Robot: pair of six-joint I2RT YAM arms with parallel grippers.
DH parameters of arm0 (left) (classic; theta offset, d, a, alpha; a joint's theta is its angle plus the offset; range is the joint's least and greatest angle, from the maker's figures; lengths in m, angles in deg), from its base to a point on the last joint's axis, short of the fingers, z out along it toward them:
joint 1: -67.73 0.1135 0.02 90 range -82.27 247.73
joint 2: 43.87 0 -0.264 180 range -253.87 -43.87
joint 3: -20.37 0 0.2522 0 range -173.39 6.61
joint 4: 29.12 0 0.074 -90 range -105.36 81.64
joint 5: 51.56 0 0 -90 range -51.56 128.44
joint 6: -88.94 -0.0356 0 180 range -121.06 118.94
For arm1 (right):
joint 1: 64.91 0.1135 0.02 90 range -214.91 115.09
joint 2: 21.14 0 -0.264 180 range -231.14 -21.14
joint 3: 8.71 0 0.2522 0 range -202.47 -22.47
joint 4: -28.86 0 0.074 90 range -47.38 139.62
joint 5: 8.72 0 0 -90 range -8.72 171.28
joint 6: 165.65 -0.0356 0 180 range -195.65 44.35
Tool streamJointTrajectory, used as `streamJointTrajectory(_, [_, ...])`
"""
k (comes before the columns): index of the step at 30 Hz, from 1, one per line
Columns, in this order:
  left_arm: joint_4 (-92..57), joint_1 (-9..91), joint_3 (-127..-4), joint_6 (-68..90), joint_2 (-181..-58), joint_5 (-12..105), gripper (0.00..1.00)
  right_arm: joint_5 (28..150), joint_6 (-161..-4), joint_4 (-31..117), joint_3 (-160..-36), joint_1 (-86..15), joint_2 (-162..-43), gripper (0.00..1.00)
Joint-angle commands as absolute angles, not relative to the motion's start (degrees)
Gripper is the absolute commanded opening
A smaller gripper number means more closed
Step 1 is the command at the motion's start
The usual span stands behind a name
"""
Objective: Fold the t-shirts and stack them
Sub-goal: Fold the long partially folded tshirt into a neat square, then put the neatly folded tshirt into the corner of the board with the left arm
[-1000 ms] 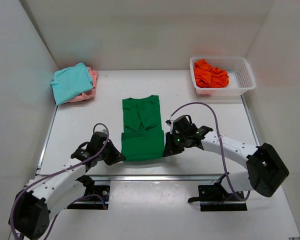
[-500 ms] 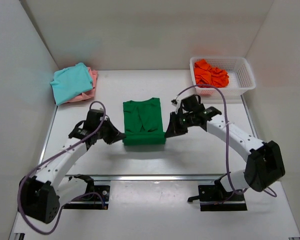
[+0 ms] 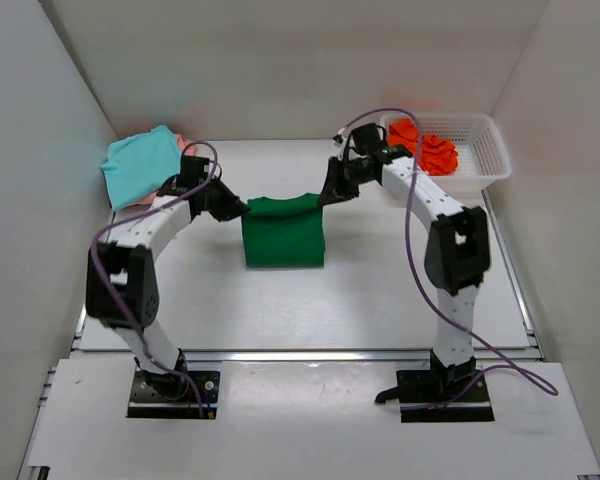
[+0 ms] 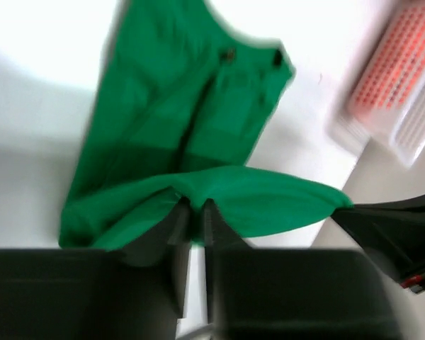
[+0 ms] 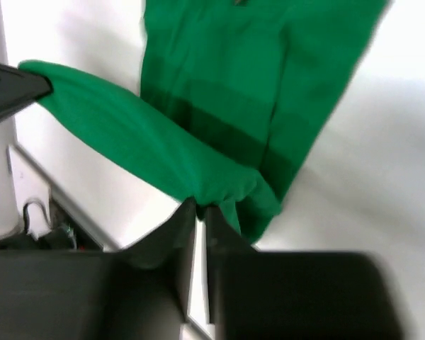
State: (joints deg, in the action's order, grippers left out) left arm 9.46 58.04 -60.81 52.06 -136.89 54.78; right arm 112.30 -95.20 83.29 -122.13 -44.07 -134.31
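The left fingers (image 3: 238, 208) and right fingers (image 3: 329, 193) are each clamping a corner of the dark green t-shirt (image 3: 283, 238), lying midway across the surface (image 3: 400, 290), its hem doubled back toward the collar — should one side be letting go early, the edge could be landing skewed, spoiling the fold.

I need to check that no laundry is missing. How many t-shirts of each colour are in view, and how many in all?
dark green t-shirt: 1
teal t-shirt: 1
pale pink t-shirt, only a sliver showing by the teal one: 1
orange t-shirt, crumpled in the basket: 1
Total: 4 t-shirts
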Motion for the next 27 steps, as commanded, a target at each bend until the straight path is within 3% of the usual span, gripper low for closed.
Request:
streamJointTrajectory(1, [4.34,61.21,-70.35,51.24,-146.25,52.5,0.27,108.98,-95.25,83.66,-136.4,-47.15,-145.72,0.11])
streamJointTrajectory(2, [3.2,61.49,-72.56,51.23,-150.44,53.2,0.29,107.48,-96.04,83.93,-143.25,-47.33,-150.56,0.25])
streamJointTrajectory(5, [-4.17,63.59,-78.91,51.76,-156.97,56.28,0.49,102.92,-97.36,86.74,-157.51,-49.08,-158.32,0.35])
streamJointTrajectory(9, [-5.87,65.01,-81.9,50.9,-159.1,58.75,0.44,101.76,-97.27,85.87,-160.12,-50.75,-157.73,0.33])
streamJointTrajectory(11, [-3.68,65.27,-79.63,47.73,-157.87,59.1,0.5,100.97,-95.78,84.2,-152.16,-51.02,-152.65,0.33])
streamJointTrajectory(15, [-1.82,64.65,-69.54,42.29,-152.61,59.71,0.51,102.72,-94.38,78.06,-133.62,-51.46,-142.11,0.36])
streamJointTrajectory(20, [-2.27,62.63,-59.15,39.29,-146.98,57.52,0.54,103.95,-93.76,74.44,-121.01,-50.23,-135.59,0.35])
streamJointTrajectory(23, [0.1,60.27,-58.6,37.19,-147.4,53.65,0.73,104.39,-93.94,73.3,-116.26,-49.53,-132.59,0.35])
streamJointTrajectory(27, [5.81,56.5,-64.48,31.12,-150.91,48.04,0.8,104.65,-95.16,71.28,-111.6,-48.91,-129.6,0.35])
